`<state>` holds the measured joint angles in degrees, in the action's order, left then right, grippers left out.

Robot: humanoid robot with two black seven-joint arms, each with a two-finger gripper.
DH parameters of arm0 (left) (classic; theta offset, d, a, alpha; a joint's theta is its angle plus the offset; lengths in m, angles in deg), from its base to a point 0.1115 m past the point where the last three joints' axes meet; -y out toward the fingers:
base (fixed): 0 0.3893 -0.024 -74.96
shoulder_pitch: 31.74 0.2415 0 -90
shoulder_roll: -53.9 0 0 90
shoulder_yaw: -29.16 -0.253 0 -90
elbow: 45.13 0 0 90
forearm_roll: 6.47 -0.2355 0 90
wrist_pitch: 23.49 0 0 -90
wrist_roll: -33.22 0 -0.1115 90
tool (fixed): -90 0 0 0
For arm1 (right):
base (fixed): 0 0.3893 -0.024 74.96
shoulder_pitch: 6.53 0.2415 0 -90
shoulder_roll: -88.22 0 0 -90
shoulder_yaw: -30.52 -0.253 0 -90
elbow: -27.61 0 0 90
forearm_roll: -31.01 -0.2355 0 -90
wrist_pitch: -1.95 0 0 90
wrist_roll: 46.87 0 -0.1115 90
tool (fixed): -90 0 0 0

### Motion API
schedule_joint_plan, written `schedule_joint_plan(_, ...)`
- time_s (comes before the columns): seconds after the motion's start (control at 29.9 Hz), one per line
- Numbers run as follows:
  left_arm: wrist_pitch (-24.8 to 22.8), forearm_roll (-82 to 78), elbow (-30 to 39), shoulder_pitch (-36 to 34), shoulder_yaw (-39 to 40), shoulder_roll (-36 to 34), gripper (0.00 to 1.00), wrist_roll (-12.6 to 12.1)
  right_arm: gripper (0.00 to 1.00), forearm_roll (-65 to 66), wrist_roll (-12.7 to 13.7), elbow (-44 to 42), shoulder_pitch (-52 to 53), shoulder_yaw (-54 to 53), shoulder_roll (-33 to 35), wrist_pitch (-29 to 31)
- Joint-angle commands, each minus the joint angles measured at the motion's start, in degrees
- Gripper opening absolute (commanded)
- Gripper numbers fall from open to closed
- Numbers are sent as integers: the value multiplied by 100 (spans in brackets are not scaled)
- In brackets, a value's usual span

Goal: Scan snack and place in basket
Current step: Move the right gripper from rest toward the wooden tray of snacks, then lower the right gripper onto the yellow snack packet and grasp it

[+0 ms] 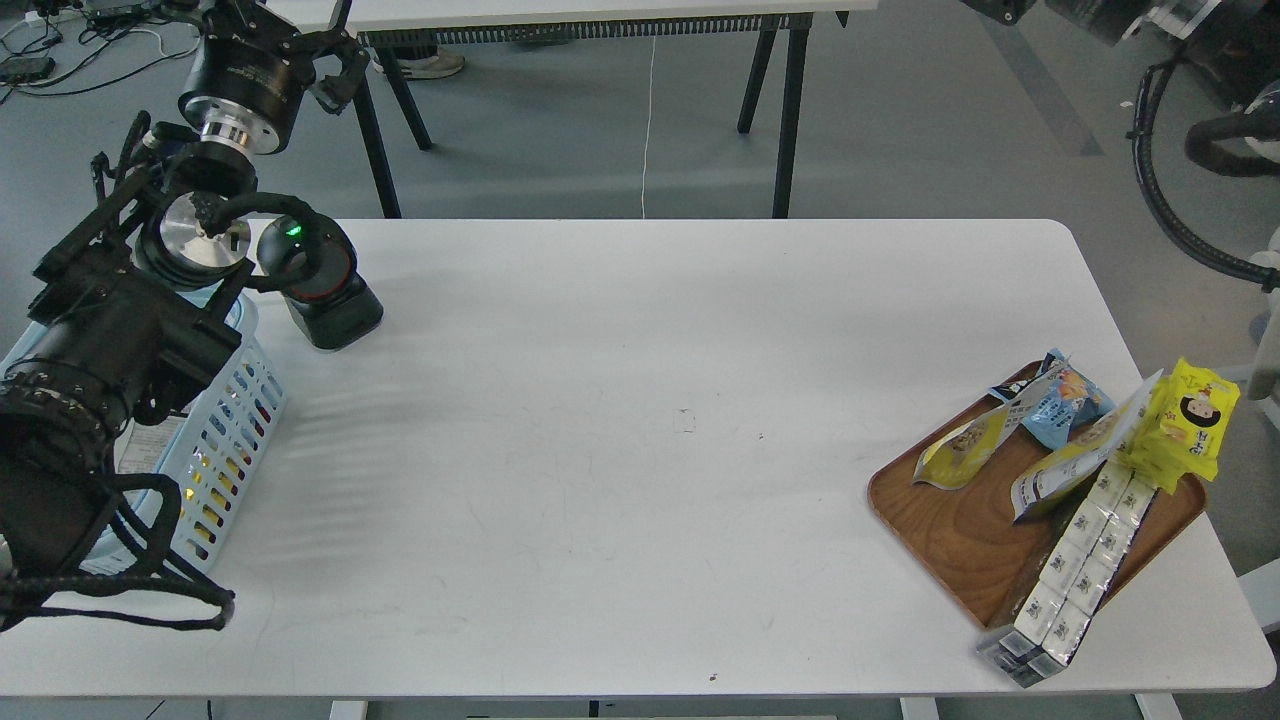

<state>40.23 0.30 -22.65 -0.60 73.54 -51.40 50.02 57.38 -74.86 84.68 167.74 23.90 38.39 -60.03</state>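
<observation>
With the left end effector [325,60] raised at upper left, grip state unclear, and the right unseen, no snack [962,447] is grasped; next comes reaching the tray [950,530] at lower right, far from the basket [225,420].

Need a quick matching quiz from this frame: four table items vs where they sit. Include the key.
Things:
1. basket
2. scanner
3. wooden tray
4. blue packet

Places:
A. far end of the tray
B. table's right side, near the front
C. table's left edge, under the left arm
D. far left of the table, just beyond the basket

Pairs: 1-C, 2-D, 3-B, 4-A
</observation>
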Motion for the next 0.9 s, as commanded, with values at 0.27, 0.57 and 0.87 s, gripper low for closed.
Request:
schedule_joint_plan(0.27, -18, -10, 1, -11, -9, -17, 100, -1, 99, 3628, -1, 2097, 2276, 2637, -27, -322)
schedule_joint_plan(0.57, -18, -10, -7, -2, -9, 0, 100, -1, 98, 6905, -1, 3214, 3051, 4281, -283, -1008)
schedule_joint_plan(0.87, -115, -18, -7, 33, -9, -26, 100, -1, 97, 8077, -1, 3302, 2762, 5319, -247, -1738)
